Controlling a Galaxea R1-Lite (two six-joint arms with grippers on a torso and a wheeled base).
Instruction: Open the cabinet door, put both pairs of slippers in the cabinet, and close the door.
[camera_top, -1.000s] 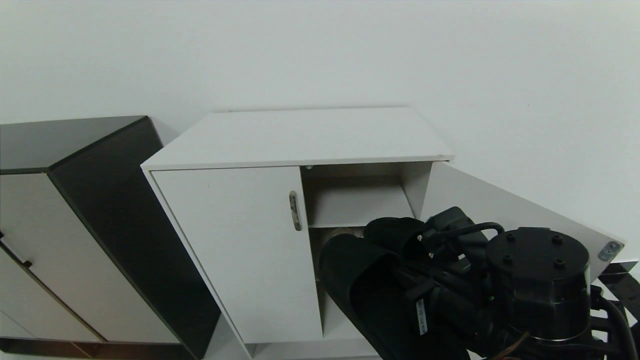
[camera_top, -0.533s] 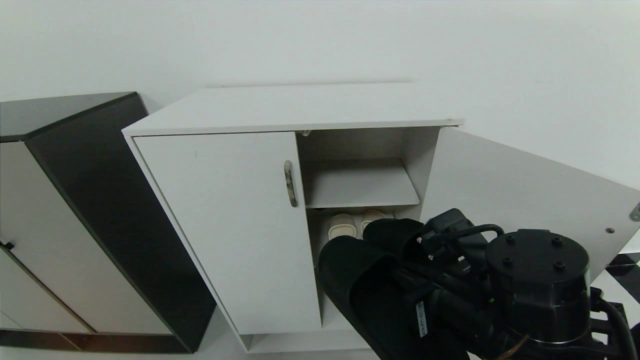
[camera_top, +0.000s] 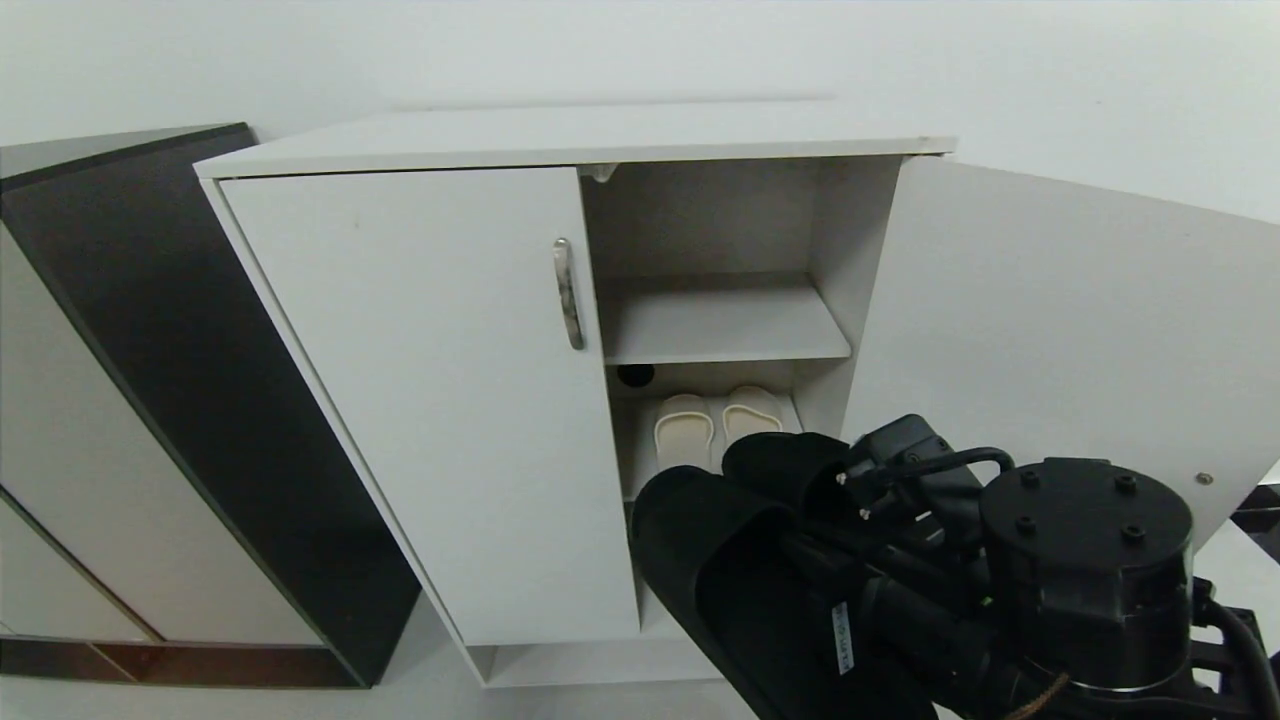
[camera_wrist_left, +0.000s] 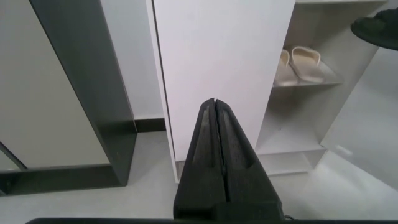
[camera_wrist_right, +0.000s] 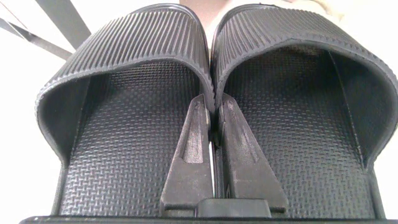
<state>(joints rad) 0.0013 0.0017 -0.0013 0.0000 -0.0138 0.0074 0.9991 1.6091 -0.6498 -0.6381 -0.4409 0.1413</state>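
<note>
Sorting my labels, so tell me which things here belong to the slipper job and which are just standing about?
Job: white two-door cabinet, its open right door, cream slide slippers on its shelf, black ribbed slippers clamped in the right tool.
Standing about: dark-sided cabinet alongside.

Black slippers cut by bottom edge; white slippers partly hidden behind them; open door cut right.

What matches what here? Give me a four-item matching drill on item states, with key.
1. white slippers
2. black slippers
3. right door
4. left gripper

A. swung open
B. shut, empty
C. on a cabinet shelf
D. clamped in right gripper

Pairs: 1-C, 2-D, 3-A, 4-B
</note>
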